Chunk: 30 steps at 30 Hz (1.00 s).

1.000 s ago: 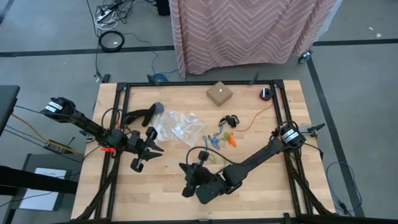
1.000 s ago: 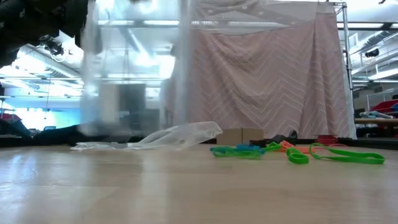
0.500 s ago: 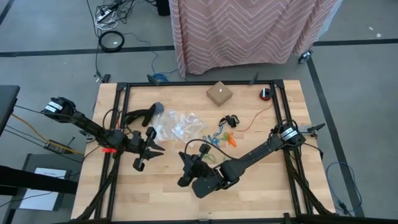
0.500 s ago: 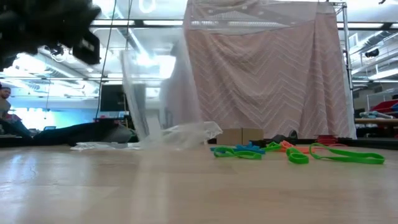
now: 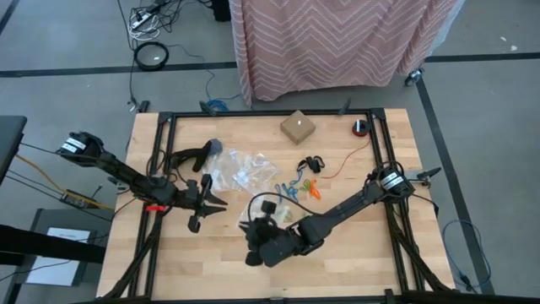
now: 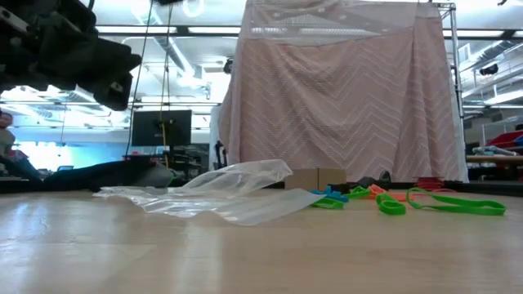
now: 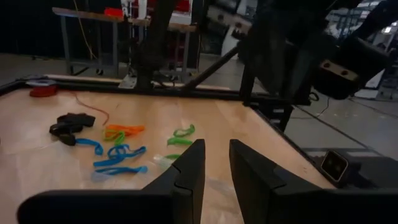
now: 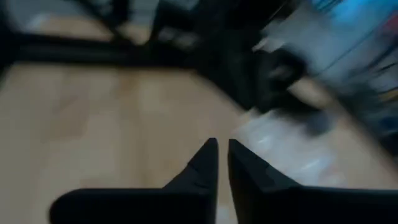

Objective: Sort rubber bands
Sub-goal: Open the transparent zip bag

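Now my right claw (image 5: pixel 253 245), at 6 o'clock on the wooden worktop (image 5: pixel 337 262), has just released the clear plastic zip bag (image 6: pixel 233 204); it has dropped flat from hanging upright a second ago. Fingers stand a sliver apart, holding nothing. Left claw (image 7: pixel 214 163) waits at 9 o'clock, slightly parted, empty. Small thin rubber bands, blue, orange, green, black (image 5: pixel 299 186), lie unsorted near centre, so bagging looks not yet begun.

Right tool (image 8: pixel 222 163), narrow gap between fingers, over blurred wooden table (image 8: pixel 112 118).
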Tool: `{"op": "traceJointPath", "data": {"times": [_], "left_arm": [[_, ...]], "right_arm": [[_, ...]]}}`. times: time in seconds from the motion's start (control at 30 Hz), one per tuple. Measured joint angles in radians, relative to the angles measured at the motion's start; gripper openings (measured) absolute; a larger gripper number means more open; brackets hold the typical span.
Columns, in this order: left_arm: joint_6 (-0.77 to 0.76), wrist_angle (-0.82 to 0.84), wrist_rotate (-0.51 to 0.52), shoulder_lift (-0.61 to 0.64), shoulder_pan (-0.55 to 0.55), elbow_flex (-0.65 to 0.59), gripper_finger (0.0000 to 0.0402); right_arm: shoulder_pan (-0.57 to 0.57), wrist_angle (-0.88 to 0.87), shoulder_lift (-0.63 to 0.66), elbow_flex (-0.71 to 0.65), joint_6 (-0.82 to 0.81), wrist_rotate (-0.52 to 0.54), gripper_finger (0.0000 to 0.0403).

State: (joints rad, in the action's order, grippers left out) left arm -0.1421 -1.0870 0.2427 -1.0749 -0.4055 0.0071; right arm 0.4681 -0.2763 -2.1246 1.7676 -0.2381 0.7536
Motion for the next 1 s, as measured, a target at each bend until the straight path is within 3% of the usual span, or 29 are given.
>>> {"op": "traceJointPath", "data": {"times": [0.17,0.37,0.6,0.77,0.9,1.0], "left_arm": [[-0.001,-0.006,0.0,0.0,0.0,0.0,0.0083],[-0.017,-0.009,0.001,0.0,0.0,0.0,0.0083],[-0.021,-0.007,0.012,0.0,0.0,0.0,0.0083],[-0.032,-0.001,0.059,0.0,0.0,0.0,0.0083],[-0.176,0.108,0.165,0.0,0.0,0.0,0.0083],[-0.333,0.244,0.169,0.0,0.0,0.0,0.0083]], "right_arm": [[-0.046,-0.135,0.0,-0.002,-0.121,-0.188,0.0113],[-0.083,-0.127,0.0,-0.086,-0.199,-0.248,0.0178],[-0.106,0.079,0.0,-0.196,-0.207,-0.261,0.0179],[-0.106,0.124,0.0,-0.24,-0.213,-0.259,0.0172],[-0.106,0.098,0.0,-0.255,-0.214,-0.246,0.0171],[-0.102,0.105,0.0,-0.251,-0.213,-0.246,0.0171]]}}
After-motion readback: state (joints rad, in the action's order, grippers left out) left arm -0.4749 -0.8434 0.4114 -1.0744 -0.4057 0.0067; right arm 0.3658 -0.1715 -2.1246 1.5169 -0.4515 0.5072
